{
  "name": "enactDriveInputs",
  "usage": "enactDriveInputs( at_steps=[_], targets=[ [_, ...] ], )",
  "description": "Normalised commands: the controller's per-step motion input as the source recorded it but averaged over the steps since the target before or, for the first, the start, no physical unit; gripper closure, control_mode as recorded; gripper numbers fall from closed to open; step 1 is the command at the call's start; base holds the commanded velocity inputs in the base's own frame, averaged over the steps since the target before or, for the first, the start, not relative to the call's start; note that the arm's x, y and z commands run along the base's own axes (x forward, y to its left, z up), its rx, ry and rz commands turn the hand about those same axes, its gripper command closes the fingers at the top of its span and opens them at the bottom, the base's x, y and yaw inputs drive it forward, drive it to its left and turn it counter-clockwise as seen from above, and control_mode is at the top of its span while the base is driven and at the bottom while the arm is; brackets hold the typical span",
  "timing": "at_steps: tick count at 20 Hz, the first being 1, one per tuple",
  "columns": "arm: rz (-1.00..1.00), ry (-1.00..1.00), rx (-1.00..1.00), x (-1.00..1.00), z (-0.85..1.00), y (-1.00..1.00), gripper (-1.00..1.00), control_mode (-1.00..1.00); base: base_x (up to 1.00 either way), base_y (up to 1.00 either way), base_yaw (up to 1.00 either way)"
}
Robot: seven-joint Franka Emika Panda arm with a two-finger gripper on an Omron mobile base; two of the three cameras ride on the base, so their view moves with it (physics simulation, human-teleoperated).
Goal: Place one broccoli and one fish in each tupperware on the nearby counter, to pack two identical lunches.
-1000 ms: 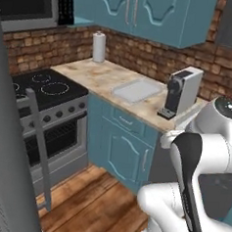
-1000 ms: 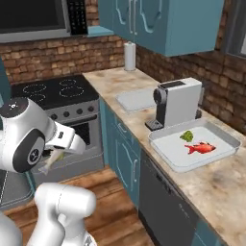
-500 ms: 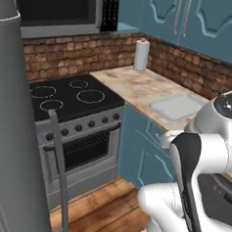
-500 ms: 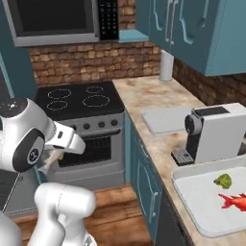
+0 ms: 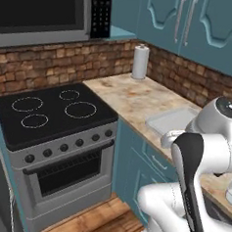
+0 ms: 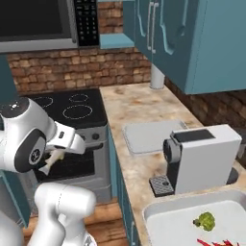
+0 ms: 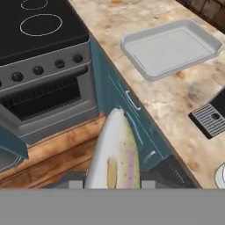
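My gripper (image 6: pixel 54 157) is shut on a pale, speckled fish (image 7: pixel 116 154), which hangs low in front of the oven door; the fish (image 6: pixel 51 162) sticks out below the hand. An empty pale grey tupperware (image 7: pixel 171 46) lies on the beige counter (image 7: pixel 176 94), ahead of and to the right of the held fish. The same tupperware (image 6: pixel 150 135) sits left of the coffee machine, and shows as tupperware (image 5: pixel 172 120) beside my arm. A second tupperware (image 6: pixel 166 221) at the near right holds a broccoli (image 6: pixel 205 221) and a red fish (image 6: pixel 216 241).
A coffee machine (image 6: pixel 202 158) stands on the counter between the two containers. The black stovetop (image 5: pixel 50 108) with its oven lies to the left. A paper towel roll (image 5: pixel 140 62) stands at the back wall. Teal cabinets hang overhead.
The whole picture has shifted: the base has moved, bringing the stove and the empty tupperware closer and pushing the filled tupperware toward the right edge. The pale fish stays in the gripper.
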Motion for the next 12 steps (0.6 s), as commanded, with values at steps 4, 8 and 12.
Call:
enactDriveInputs(
  at_steps=[4,8,12],
  targets=[
    [0.0,0.0,0.0,0.0,0.0,0.0,1.0,1.0,0.96,0.0,0.0],
    [0.0,0.0,0.0,0.0,0.0,0.0,1.0,1.0,0.84,0.0,0.0],
    [0.0,0.0,0.0,0.0,-0.18,-0.07,1.0,-1.0,0.17,-0.01,0.0]
  ],
)
